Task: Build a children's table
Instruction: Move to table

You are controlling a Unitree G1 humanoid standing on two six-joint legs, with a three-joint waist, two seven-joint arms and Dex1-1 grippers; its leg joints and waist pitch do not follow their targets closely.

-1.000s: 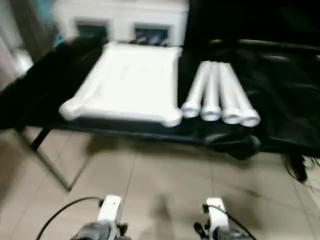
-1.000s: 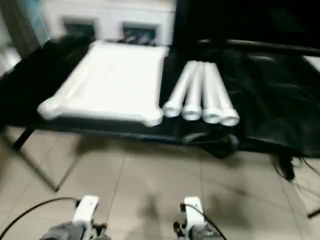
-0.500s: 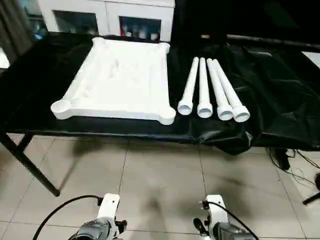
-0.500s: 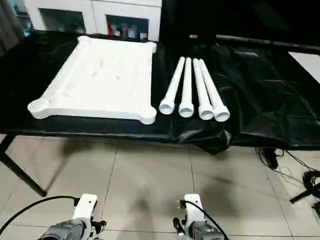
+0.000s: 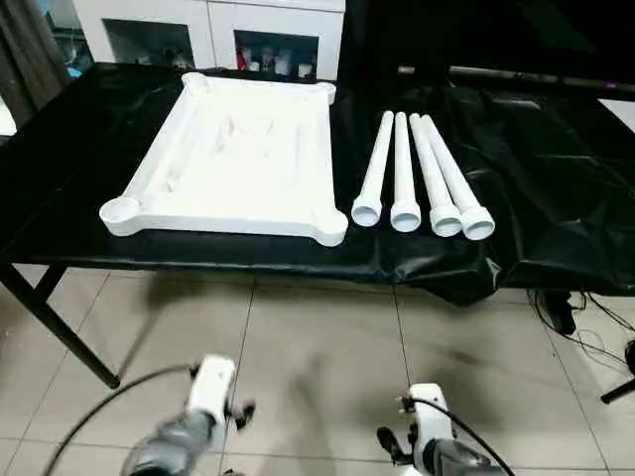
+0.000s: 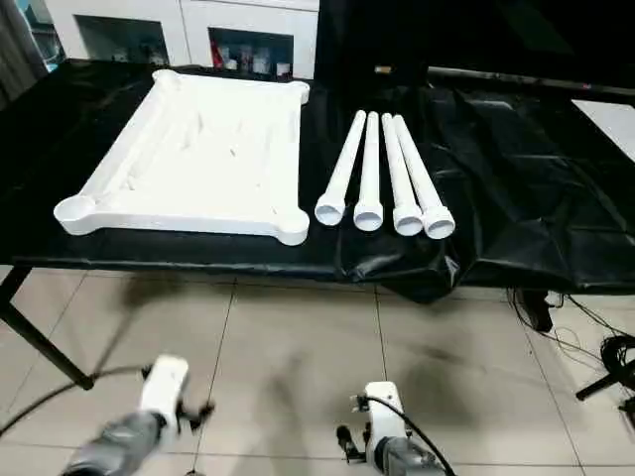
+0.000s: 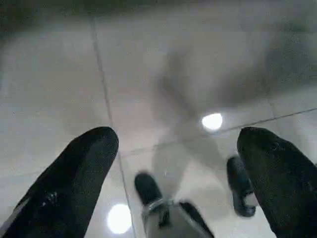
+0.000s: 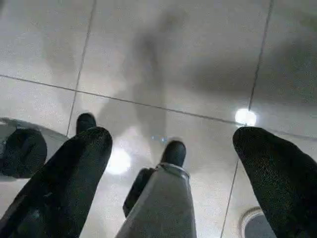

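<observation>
Low over the pale tiled floor [image 5: 317, 347], at the near edge of the scene, the robot's two arms hang short of the work. The left gripper [image 7: 178, 168] stands with its two black fingers [image 7: 74, 178] spread wide and nothing between them, the tiles and two bright spots of reflected light showing through the gap. The right gripper [image 8: 171, 168] is spread just as wide and just as empty above the same tiles. From the head camera the left arm sits at about seven o'clock with a black cable [image 5: 109, 407] looping away from it, the right arm at about five o'clock; both are well apart from the parts.

Beyond them, at twelve o'clock, a large black-draped table [image 5: 556, 198] spans the room, one dark leg [image 5: 55, 327] slanting to the floor at nine o'clock. On it lie the pieces of the children's table. The white top [image 5: 243, 164] lies flat, ribbed side up, at about eleven o'clock, its round corner sockets at the near edge. Just beside it, at about one o'clock, four white tube legs [image 5: 417, 178] lie side by side, wide open ends toward the robot, fanning slightly apart at the near end.

Farthest back, behind the draped table, a white cabinet [image 5: 213, 30] with glass doors stands at eleven o'clock. Loose cables [image 5: 585, 317] trail on the floor at three o'clock.
</observation>
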